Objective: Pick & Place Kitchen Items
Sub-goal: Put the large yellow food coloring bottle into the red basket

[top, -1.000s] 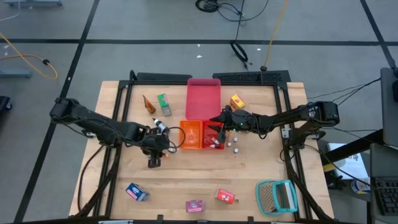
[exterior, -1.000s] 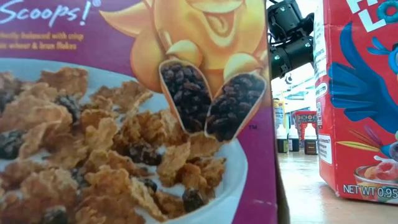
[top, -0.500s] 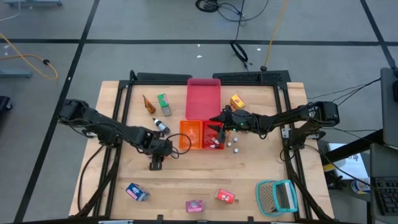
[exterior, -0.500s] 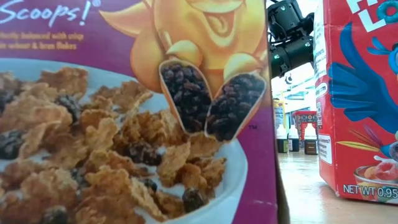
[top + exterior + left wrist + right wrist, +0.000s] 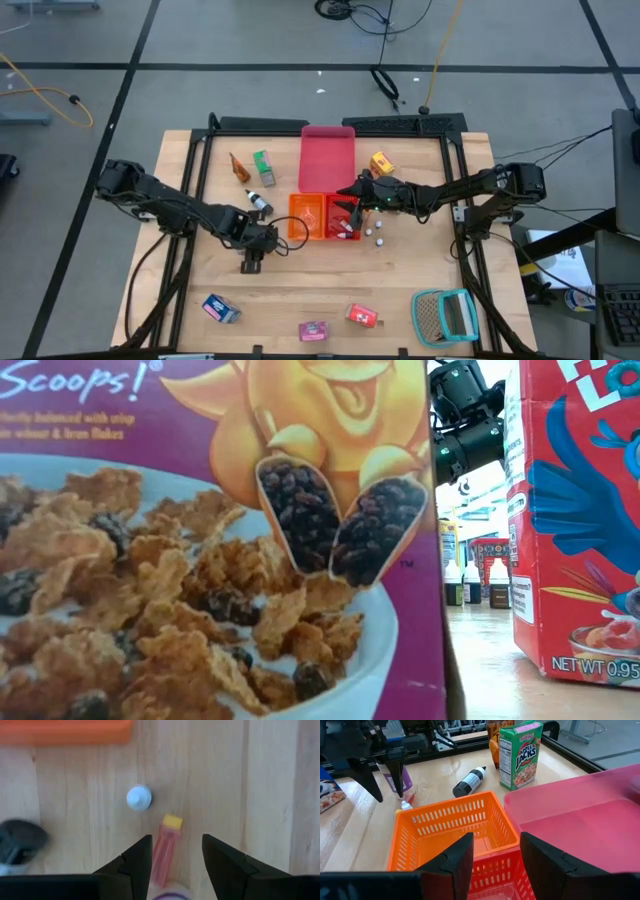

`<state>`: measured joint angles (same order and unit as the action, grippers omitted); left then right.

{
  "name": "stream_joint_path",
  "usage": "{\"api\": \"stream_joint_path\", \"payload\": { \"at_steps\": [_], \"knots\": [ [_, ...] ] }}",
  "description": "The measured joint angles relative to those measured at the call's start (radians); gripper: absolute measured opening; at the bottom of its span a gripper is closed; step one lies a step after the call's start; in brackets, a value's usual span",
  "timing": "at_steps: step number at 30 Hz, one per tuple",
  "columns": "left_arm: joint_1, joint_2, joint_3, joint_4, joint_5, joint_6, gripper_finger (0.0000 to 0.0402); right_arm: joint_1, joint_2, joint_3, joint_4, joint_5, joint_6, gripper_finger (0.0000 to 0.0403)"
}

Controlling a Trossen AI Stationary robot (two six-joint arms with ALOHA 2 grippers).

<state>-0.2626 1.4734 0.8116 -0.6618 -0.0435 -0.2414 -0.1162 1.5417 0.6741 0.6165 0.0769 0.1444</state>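
High view: at six o'clock on the table lie three small boxes, blue, pink and red. Nearer the middle, the left gripper points down with fingers spread around a pink bottle lying flat. The right gripper, fingers spread and holding nothing, hangs over the red basket. At eleven o'clock stands a green Apple Jacks box.
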Motion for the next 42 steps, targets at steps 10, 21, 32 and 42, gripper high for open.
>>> {"api": "stream_joint_path", "payload": {
  "at_steps": [10, 21, 32, 42],
  "knots": [
    [0.022, 0.023, 0.059, -0.036, -0.059, 0.03, 0.0175, 0.0, 0.0, 0.0, 0.0, 0.0, 0.0, 0.0157],
    [0.027, 0.195, 0.067, -0.02, 0.036, 0.049, 0.0175, 0.0, 0.0, 0.0, -0.002, 0.0, 0.0, 0.0157],
    [0.027, 0.223, 0.066, -0.016, 0.061, 0.057, 0.0092, 0.0, 0.0, 0.0, -0.001, 0.0, 0.0, 0.0157],
    [0.027, 0.227, 0.104, -0.055, 0.067, 0.05, 0.0039, 0.0, 0.0, 0.0, 0.0, 0.0, 0.0, 0.0157]
  ]
}}
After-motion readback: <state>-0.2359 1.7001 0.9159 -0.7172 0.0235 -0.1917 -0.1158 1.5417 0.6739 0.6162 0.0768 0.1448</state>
